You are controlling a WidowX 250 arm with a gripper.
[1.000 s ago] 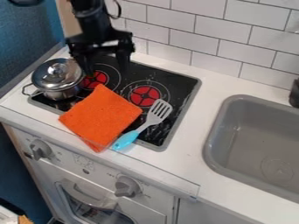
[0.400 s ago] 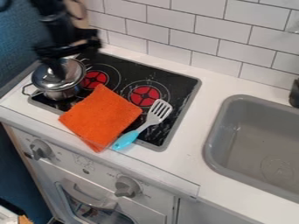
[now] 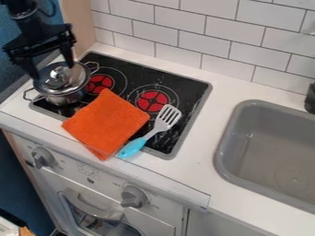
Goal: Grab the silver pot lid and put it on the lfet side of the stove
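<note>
My gripper [image 3: 53, 69] hangs over the pot at the upper left, its two fingers spread open, one on each side of the lid's knob as seen from the camera. The silver lid [image 3: 75, 80] rests on the silver pot [image 3: 64, 98], which stands at the left end of the black stove top [image 3: 195, 91]. Whether the fingers touch the lid, I cannot tell.
An orange cloth [image 3: 106, 120] lies on the stove's front part, beside the pot. To its right is a spatula [image 3: 155, 130] with a blue handle. A grey sink [image 3: 271, 152] is at the right; a tiled wall [image 3: 178, 34] stands behind.
The gripper has moved left from over the rear of the stove to above the pot. Pot, lid, cloth and spatula have kept their places.
</note>
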